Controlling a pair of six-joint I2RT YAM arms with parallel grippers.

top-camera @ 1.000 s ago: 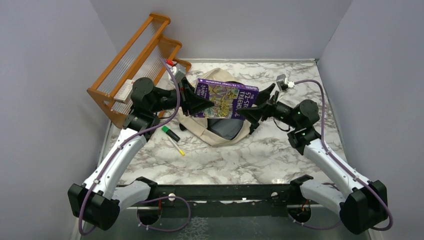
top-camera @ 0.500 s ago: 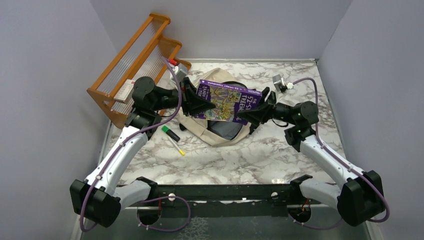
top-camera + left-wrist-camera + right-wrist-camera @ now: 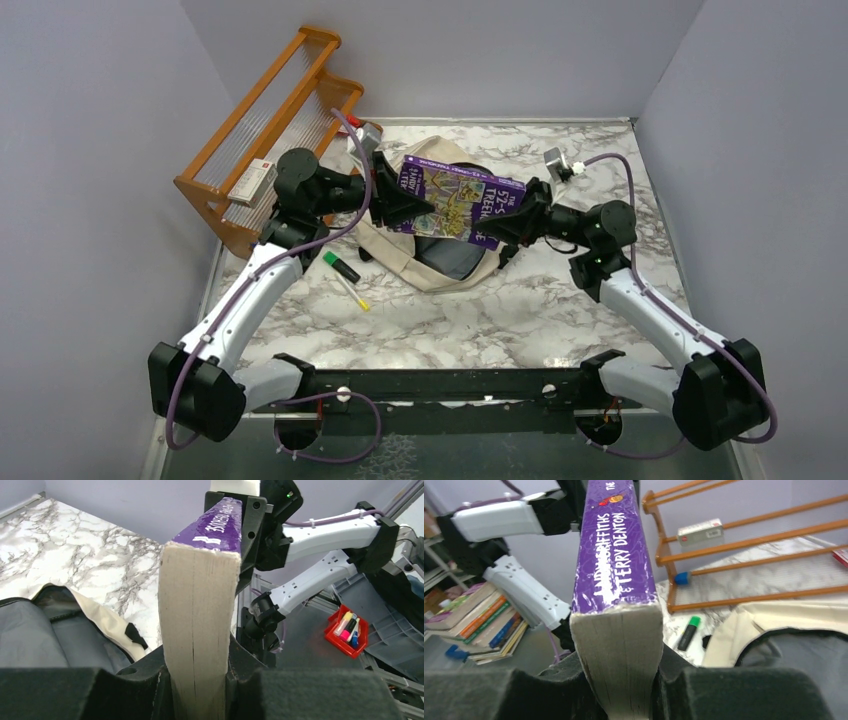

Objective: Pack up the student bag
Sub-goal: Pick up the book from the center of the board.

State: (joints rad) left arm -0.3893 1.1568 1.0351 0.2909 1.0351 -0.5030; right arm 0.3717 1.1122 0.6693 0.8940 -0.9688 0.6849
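Book is in the air, pinched at both ends. The left gripper has its left short edge and the right gripper has the right one. Both wrist views agree: each gripper is closed narrow on the page block, with the foam pads pressed flat on both covers. Purple spine faces up in both views.

Delta vs 1 s ago:
- The book has shifted a little to the right. Tilt is about the same, cover still facing up.
- The left arm has reached further in. Its elbow now sits closer to the book and slightly further back.
- The right arm moved in a bit toward the book over the first half second and has barely moved since.
- The left grip is unchanged and the right one has just closed, with no visible slip.

The bag lies flat on the marble table, directly under the book. Its mouth is open and the dark lining shows. It is in the same spot as before, and the book is above it, not in it.

Also unchanged:
- A green highlighter and a thin yellow-tipped pen lie on the table just left of the bag.
- The wooden rack stands at the back left with a small box on it.
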